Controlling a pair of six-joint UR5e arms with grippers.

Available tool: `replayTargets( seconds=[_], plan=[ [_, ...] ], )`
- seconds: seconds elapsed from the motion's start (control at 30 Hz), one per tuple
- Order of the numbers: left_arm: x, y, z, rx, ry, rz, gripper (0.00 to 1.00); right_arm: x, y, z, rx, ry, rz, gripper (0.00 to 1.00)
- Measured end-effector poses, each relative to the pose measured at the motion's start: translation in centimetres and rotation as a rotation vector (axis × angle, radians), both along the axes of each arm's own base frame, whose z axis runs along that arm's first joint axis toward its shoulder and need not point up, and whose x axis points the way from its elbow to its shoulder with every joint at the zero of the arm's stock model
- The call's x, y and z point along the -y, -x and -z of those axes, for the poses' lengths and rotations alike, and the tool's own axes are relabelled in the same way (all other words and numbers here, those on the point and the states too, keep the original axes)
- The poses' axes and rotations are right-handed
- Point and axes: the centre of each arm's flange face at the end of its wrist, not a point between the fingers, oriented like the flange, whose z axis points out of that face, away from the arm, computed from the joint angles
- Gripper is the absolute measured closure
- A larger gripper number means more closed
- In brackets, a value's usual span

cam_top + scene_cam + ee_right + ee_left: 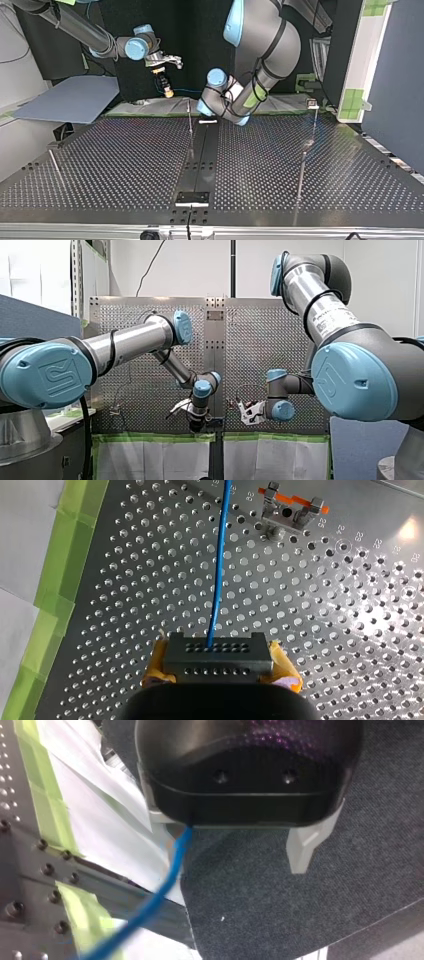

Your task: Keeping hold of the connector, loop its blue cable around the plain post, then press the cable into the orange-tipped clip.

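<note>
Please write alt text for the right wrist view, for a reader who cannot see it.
My right gripper, with yellow pads, is shut on a grey connector. Its blue cable runs ahead over the perforated table, passing beside an orange-tipped clip.

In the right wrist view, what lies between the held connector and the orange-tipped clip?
In the right wrist view, only bare perforated table. The blue cable leaves the connector in my right claw and passes beside the orange-tipped clip, apart from it.
</note>
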Motion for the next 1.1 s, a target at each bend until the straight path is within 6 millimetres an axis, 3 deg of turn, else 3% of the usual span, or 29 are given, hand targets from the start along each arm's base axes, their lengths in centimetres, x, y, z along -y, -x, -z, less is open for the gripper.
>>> replayTargets(
  seconds=[0.47,0.83,0.87,0.9,0.93,0.97,1.0,1.07,1.1],
  plan=[
    [-0.8,-0.6,1.1,0.030,0.032,-0.005,0.00,-0.1,-0.1,0.0,-0.002,0.000,-0.003,1.00],
    [-0.8,-1.6,0.5,0.070,0.035,-0.026,0.00,-0.1,-0.2,0.0,0.002,0.003,-0.003,1.00],
    [-0.8,-1.7,0.4,0.074,0.033,-0.028,0.08,-0.1,-0.2,0.0,0.002,0.003,-0.003,1.00],
    [-0.7,-1.8,0.2,0.082,0.030,-0.032,0.08,-0.1,-0.2,0.0,0.002,0.003,-0.003,1.00],
    [-0.7,-1.9,0.1,0.090,0.028,-0.034,0.28,-0.1,-0.2,0.0,0.001,0.002,-0.003,1.00],
    [-0.6,-2.0,0.0,0.098,0.026,-0.038,0.58,-0.1,-0.2,0.0,0.001,0.002,-0.003,1.00],
    [-0.5,-2.2,-0.2,0.112,0.025,-0.043,0.58,-0.1,-0.2,0.0,0.001,0.001,-0.003,1.00],
    [-0.4,-2.4,-0.5,0.134,0.023,-0.053,0.99,-0.1,-0.2,0.0,0.001,0.001,-0.003,1.00],
    [-0.4,-2.5,-0.6,0.149,0.022,-0.061,0.99,-0.1,-0.2,0.0,0.001,0.001,-0.003,1.00]
  ],
)
